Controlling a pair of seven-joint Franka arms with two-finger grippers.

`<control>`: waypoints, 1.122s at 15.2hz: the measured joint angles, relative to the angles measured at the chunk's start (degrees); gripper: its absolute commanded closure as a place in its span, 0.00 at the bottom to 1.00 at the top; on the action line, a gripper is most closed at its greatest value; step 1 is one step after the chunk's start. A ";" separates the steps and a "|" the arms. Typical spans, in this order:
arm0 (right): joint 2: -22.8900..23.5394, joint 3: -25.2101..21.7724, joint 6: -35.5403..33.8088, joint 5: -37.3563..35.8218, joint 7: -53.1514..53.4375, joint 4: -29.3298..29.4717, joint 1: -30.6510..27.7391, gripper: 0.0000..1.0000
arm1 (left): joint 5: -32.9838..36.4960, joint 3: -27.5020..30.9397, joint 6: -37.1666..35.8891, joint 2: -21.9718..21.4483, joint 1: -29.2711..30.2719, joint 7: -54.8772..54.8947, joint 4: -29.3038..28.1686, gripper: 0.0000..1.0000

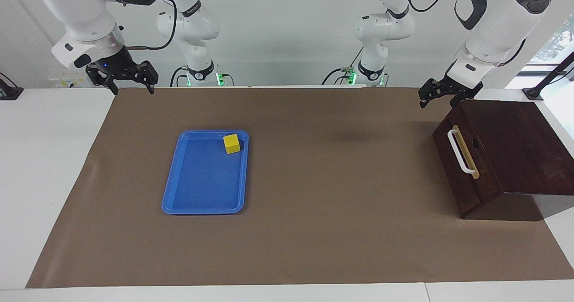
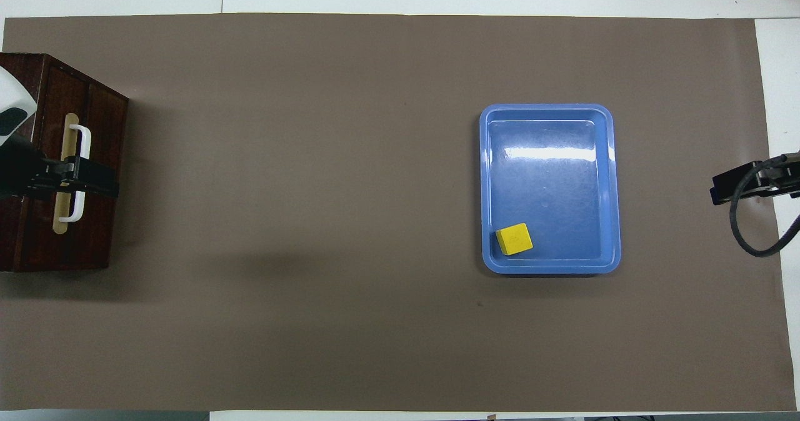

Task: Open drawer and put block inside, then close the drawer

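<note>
I see the left pincer point(image 1: 441, 97) open, raised over the shut drawer point(image 1: 466, 158), clear of its handle point(image 1: 458, 152). Right pincer point(image 1: 130, 83) open, waiting over the bench point(image 1: 45, 158) edge; the block point(image 1: 232, 143) sits in the tray point(image 1: 179, 194), between the two pincers.

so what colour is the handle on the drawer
White, a bar handle mounted on a tan strip against the dark brown drawer front. It shows best in the facing view.

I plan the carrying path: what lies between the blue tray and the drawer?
Only bare brown mat lies between blue tray and drawer, clearest in the overhead view.
</note>
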 measured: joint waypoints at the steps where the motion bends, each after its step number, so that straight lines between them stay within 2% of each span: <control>1: 0.00 -0.04 -0.08 0.36 0.50 -0.03 0.00 0.00 | 0.00 0.00 0.00 0.00 0.00 0.00 0.00 0.00; 3: 0.00 -0.18 -1.12 3.35 6.08 -0.20 -0.08 0.00 | 0.00 0.00 0.00 0.00 0.00 0.00 0.00 0.00; 5: -0.05 -0.27 -2.30 8.24 16.34 -1.44 -0.62 0.00 | 0.00 0.00 0.00 0.00 0.00 0.00 0.00 0.00; 8: -0.31 -0.40 -2.06 15.79 31.83 -6.51 -1.49 0.00 | 0.00 0.00 0.00 0.00 0.00 0.00 0.00 0.00; 13: 0.81 -0.45 4.70 27.14 52.23 -17.21 -2.62 0.00 | 0.00 0.00 0.00 0.00 0.00 0.00 0.00 0.00; 17: 2.80 -0.46 12.64 36.08 60.11 -25.98 -3.52 0.00 | 0.00 -0.39 0.04 0.00 -0.40 0.01 0.01 0.00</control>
